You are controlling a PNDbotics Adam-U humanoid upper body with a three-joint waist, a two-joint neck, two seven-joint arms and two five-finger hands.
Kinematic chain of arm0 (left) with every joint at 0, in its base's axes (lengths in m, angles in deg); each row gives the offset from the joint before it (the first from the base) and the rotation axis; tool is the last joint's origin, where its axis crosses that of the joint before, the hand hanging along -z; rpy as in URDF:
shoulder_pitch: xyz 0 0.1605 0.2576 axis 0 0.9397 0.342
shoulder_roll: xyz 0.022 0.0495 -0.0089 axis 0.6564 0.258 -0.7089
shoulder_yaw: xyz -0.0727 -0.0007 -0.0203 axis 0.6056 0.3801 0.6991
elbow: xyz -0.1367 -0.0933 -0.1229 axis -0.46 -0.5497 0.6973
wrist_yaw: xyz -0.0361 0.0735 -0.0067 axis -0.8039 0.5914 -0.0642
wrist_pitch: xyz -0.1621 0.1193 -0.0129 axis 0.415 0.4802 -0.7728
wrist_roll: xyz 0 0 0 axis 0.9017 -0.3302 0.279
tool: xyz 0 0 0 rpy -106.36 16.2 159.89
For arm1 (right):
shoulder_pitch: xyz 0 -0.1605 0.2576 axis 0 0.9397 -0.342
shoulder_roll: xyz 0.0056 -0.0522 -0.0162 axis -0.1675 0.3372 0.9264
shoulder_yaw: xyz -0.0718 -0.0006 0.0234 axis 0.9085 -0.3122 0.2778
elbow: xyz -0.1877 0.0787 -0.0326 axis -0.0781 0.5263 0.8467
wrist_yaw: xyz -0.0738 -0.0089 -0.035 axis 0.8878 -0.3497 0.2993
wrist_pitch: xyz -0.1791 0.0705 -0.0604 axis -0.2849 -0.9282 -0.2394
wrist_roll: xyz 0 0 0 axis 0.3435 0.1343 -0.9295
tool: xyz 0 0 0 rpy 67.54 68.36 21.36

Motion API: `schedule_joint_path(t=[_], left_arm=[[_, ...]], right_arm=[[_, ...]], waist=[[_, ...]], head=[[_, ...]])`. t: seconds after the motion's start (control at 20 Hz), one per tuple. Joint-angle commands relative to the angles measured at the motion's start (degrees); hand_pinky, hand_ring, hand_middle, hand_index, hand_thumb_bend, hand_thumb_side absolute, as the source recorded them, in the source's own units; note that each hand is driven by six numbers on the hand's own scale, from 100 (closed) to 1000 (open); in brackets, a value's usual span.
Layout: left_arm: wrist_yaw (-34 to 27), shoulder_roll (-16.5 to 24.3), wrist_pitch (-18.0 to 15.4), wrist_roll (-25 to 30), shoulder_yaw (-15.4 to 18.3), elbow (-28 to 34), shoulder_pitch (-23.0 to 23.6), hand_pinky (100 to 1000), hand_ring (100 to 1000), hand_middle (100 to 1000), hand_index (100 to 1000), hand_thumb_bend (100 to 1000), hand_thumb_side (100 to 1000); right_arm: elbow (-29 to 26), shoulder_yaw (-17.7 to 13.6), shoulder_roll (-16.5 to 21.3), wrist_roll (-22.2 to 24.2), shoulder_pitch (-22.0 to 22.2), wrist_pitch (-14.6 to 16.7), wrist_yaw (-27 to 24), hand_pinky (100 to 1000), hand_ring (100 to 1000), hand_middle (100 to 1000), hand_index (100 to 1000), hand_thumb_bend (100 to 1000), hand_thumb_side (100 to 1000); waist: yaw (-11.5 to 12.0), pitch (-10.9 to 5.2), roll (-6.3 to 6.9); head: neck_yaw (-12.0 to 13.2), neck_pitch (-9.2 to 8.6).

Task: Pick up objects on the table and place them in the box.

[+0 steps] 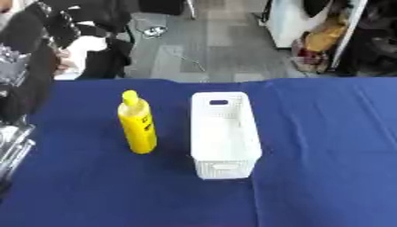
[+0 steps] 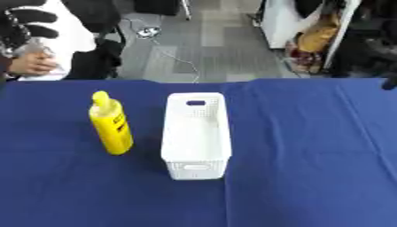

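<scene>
A yellow squeeze bottle (image 1: 137, 125) with a yellow cap stands upright on the blue tablecloth, just left of the box and apart from it. The white perforated box (image 1: 224, 133) lies lengthwise at the table's middle, and nothing shows inside it. My left hand (image 2: 29, 21) is raised at the upper left, well above and behind the bottle, with its fingers spread and holding nothing. Its arm (image 1: 21, 84) runs down the left edge. Only a dark sliver of my right hand (image 2: 390, 82) shows at the right edge, far from the box.
The blue cloth (image 1: 325, 146) covers the whole table, with wide bare areas to the right and in front. A person sits behind the far left corner, a bare hand (image 2: 31, 64) near the table edge. Beyond the table lie grey floor and clutter.
</scene>
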Motion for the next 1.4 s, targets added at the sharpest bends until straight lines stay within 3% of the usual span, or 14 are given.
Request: schedule_joint_path(t=[0.05, 0.35, 0.6, 0.8, 0.85, 1.4], left_arm=[[7.5, 4.9, 2.2, 1.4, 0.6, 0.8, -1.2, 773, 679, 683, 873, 484, 960], [19.8, 9.3, 4.9, 6.3, -0.8, -1.1, -3.3, 822, 695, 711, 871, 514, 968], [25.0, 11.9, 4.7, 13.4, -2.7, -4.1, -5.4, 883, 781, 795, 913, 580, 969], [26.4, 12.4, 5.1, 19.4, -3.6, -6.7, -7.3, 874, 823, 858, 940, 669, 966], [26.4, 12.1, 5.4, 20.2, -3.8, -7.2, -7.6, 875, 822, 857, 939, 657, 969], [19.8, 10.7, 6.7, 23.3, -4.5, -11.3, -7.8, 859, 859, 911, 948, 814, 1000]], right_arm=[[-0.9, -0.2, 1.4, 0.0, -0.4, -0.1, 0.2, 436, 546, 562, 876, 100, 910], [-0.9, 0.0, 1.6, 0.2, -0.3, -0.3, 0.2, 436, 546, 562, 876, 100, 910], [-0.9, 0.1, 1.7, 0.4, -0.2, -0.5, 0.1, 436, 545, 561, 877, 100, 908], [-0.9, 0.2, 1.8, 0.5, -0.2, -0.6, 0.0, 436, 546, 562, 877, 100, 908], [-0.9, 0.2, 1.8, 0.6, -0.2, -0.6, 0.0, 436, 546, 562, 877, 100, 908], [-0.9, 0.3, 1.5, 0.9, -0.4, -0.7, -0.1, 436, 546, 562, 877, 100, 907]], waist=[[0.0, -1.01, 0.18], [-0.2, -1.24, 0.46], [-0.3, -1.37, 0.66], [-0.4, -1.49, 0.76], [-0.5, -1.49, 0.77], [-1.0, -1.25, 0.74]], head=[[0.2, 0.26], [0.8, 0.80], [0.8, 0.98], [0.9, 1.06], [0.8, 1.03], [0.7, 0.42]])
